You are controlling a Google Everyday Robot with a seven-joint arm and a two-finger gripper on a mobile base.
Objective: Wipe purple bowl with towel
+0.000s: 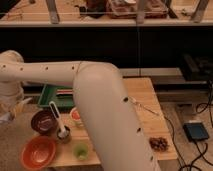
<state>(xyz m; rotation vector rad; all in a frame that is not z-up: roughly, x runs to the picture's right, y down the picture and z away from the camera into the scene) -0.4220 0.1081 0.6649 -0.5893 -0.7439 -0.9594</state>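
Observation:
The purple bowl (44, 121) stands on the left part of the wooden table (145, 92), behind the orange bowl (38, 151). My gripper (10, 113) hangs at the far left edge of the view, off the table and left of the purple bowl, well above its height. A whitish-grey scrap that looks like the towel (5, 118) shows at its tip. My thick white arm (105, 115) sweeps across the middle and hides much of the table.
A green tray (56, 98) lies behind the purple bowl. A white brush (58, 120) stands in a small cup beside the bowl, with a small red-filled dish (76, 116) to its right. A light-green cup (80, 150) sits at the front edge. A brown object (159, 144) lies front right.

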